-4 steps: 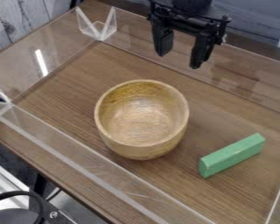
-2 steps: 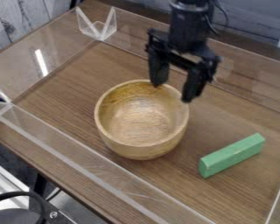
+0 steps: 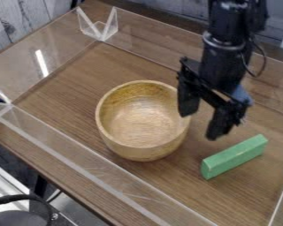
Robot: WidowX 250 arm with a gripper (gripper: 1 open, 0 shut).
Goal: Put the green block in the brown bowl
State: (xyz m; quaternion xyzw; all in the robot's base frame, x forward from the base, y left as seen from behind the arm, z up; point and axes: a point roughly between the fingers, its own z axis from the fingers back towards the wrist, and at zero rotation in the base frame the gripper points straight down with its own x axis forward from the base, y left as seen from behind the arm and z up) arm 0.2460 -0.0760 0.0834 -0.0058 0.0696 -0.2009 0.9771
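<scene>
The green block (image 3: 235, 156) lies flat on the wooden table at the lower right, angled with its far end pointing right. The brown bowl (image 3: 143, 119) sits upright left of it and holds nothing. My gripper (image 3: 201, 122) hangs between the two, just past the bowl's right rim and above and left of the block. It is open, its two dark fingers (image 3: 219, 125) spread apart with nothing between them.
A low clear plastic wall (image 3: 61, 159) runs along the table's front left edge. A clear plastic bracket (image 3: 96, 24) stands at the back left. The wooden tabletop (image 3: 73, 84) is bare to the left of the bowl.
The gripper has come down from the back of the table toward the front right, passing the bowl's far rim and ending beside the green block. It stays open. Bowl and block have not moved.
</scene>
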